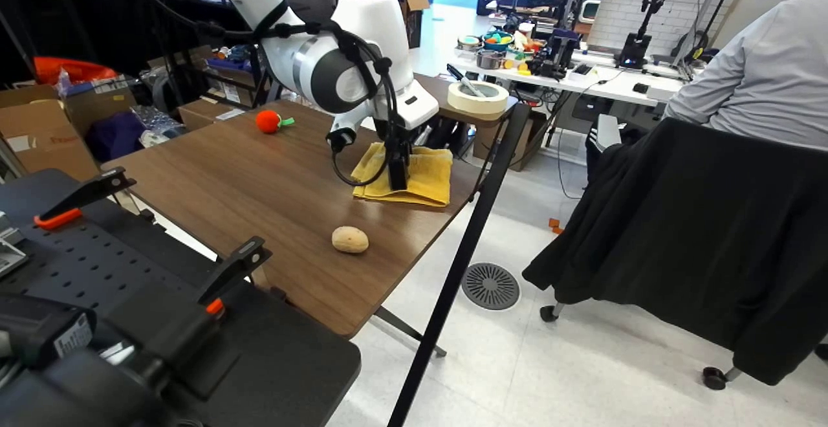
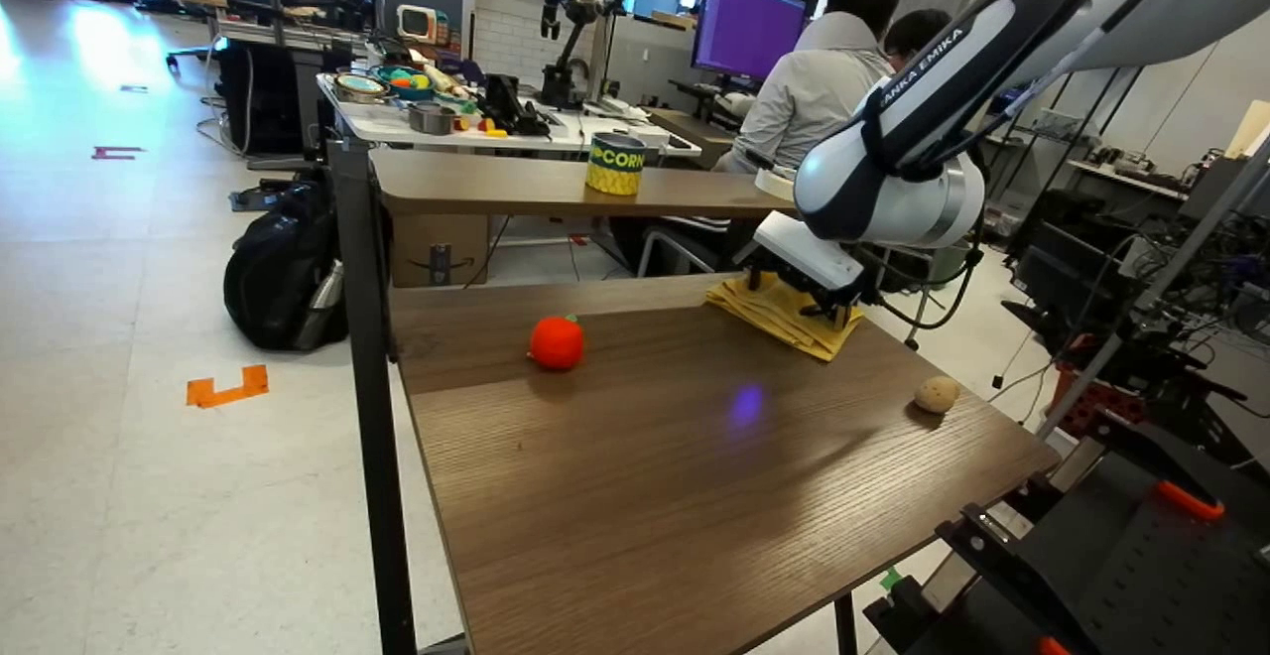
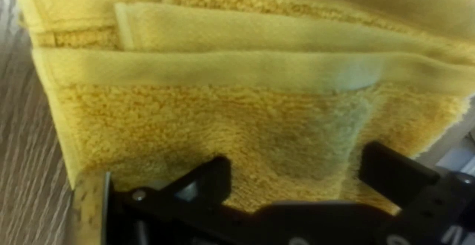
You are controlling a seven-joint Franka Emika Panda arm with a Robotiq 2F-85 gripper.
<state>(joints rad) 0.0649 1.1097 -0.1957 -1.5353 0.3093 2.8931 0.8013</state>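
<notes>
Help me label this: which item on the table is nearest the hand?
The folded yellow towel, directly under the open hand; the potato and round red toy lie farther off.

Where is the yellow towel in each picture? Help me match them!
In an exterior view: the yellow towel, near the middle.
In an exterior view: the yellow towel, right of the middle.
Wrist view: the yellow towel fills most of the picture.
Shared landmark: the claw, at the yellow towel in all three.
</notes>
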